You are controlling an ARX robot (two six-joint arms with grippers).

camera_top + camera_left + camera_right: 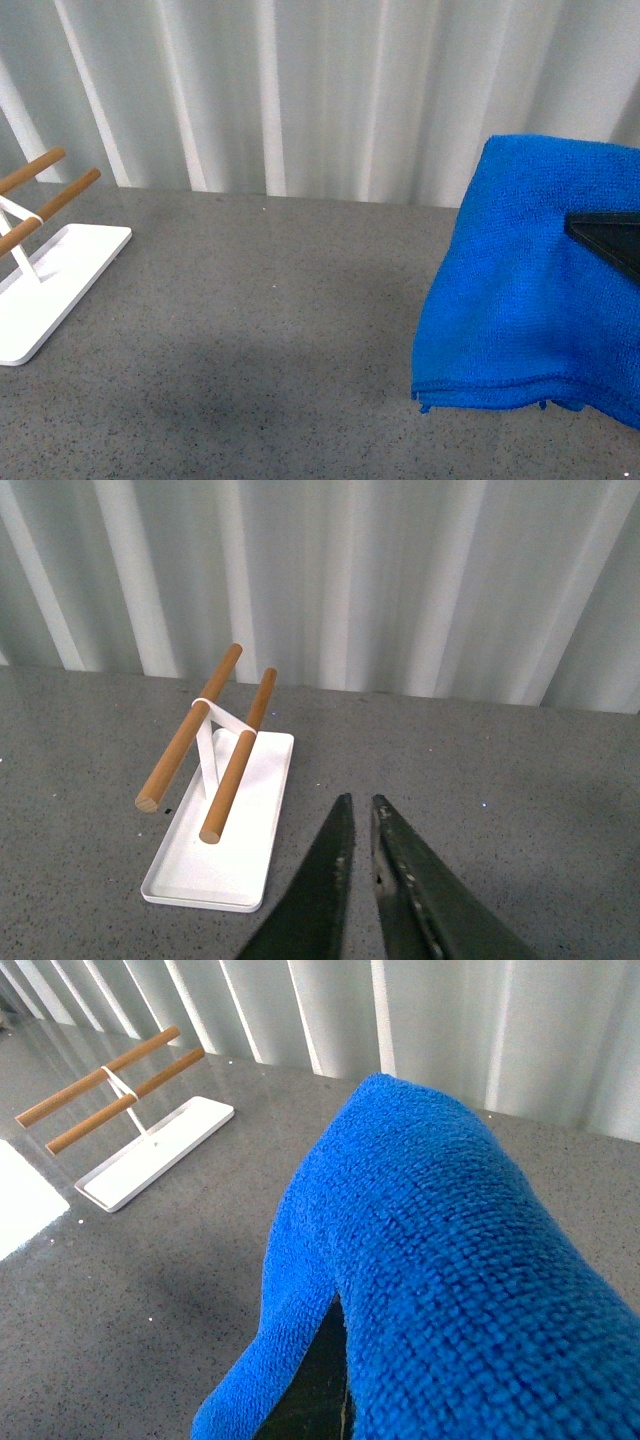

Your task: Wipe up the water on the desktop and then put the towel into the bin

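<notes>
The right end effector [600, 240], at mid-right of the frame, carries the towel [510, 290] draped over it; the cloth hides how far it is open. The towel's hem runs left-right above the table [260, 330]. The left end effector [361, 802] is nearly closed and empty. No bin is in view.

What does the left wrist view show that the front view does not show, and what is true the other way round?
Only the left wrist view shows the left gripper, its jaws almost together with nothing between them, and the white tray whole, with both wooden rods seen end to end. Only the front view shows the towel, held up at the right, with a dark part of the right gripper against it. Both show the desktop, the tray with its rods (cut off in the front view) and the pale ribbed wall behind.
</notes>
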